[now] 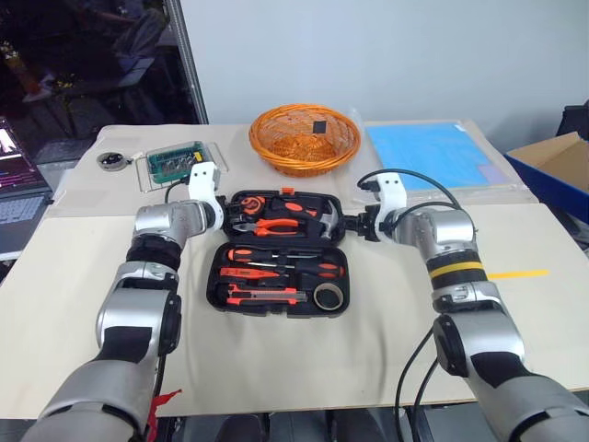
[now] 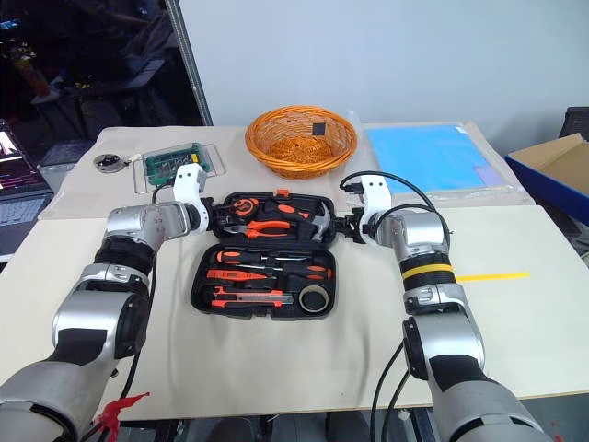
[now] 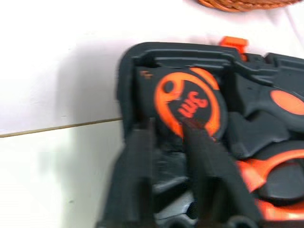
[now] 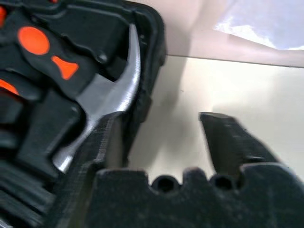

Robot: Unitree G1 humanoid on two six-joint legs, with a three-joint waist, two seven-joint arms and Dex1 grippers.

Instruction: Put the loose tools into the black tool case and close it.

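Observation:
The black tool case (image 1: 213,276) lies open in the middle of the table. Its near half holds three screwdrivers (image 1: 281,267), the utility knife (image 1: 267,296) and the tape roll (image 1: 329,296) in their recesses. The far half holds pliers, a hammer (image 4: 114,90) and a round tape measure (image 3: 190,104). My left gripper (image 1: 227,218) is at the far half's left edge, slightly open over the inside of the case by the tape measure. My right gripper (image 1: 352,224) is at the far half's right edge, open. One of its fingers is over the rim by the hammer and the other is outside over the table.
An orange wicker basket (image 1: 305,138) stands just behind the case. A blue sheet (image 1: 428,152) lies at the back right and a clear box with a circuit board (image 1: 177,161) at the back left. A cardboard box (image 1: 557,161) sits beyond the table's right edge.

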